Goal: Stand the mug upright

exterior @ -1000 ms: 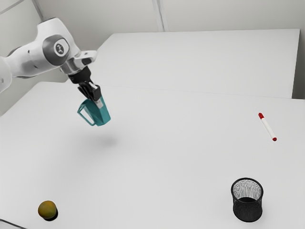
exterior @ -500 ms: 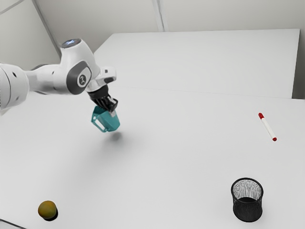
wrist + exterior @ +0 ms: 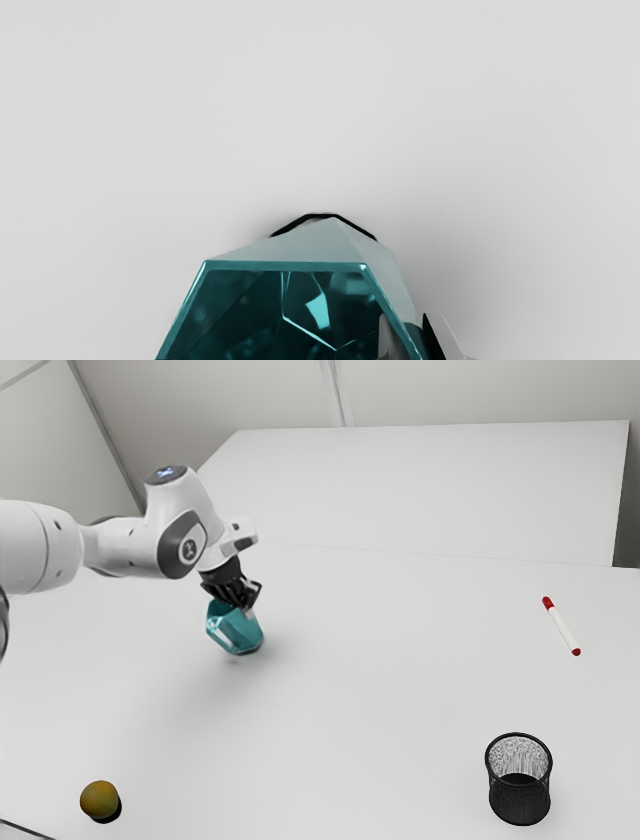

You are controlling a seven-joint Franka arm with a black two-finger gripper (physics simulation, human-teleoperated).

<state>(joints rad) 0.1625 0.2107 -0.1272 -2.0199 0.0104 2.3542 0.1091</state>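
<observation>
In the exterior view, my gripper [image 3: 243,603] is at the upper rim of the teal faceted mug [image 3: 237,630], which leans somewhat at the tabletop, its base low and its mouth toward my hand. The wrist view looks into the open mouth of the mug [image 3: 285,310]. There my gripper [image 3: 407,335] has one finger inside the mug and the other outside, with the wall pinched between them. Whether the whole base rests flat on the table I cannot tell.
On the white table [image 3: 380,690] are a black mesh cup [image 3: 519,780] and a red-and-white marker [image 3: 562,626] toward the exterior view's right. A yellow-brown ball [image 3: 100,800] sits at the near left.
My hand has carried the mug down and toward the exterior view's right, close to the tabletop. The mug has turned, and its handle, earlier on the exterior view's left, is no longer distinct.
</observation>
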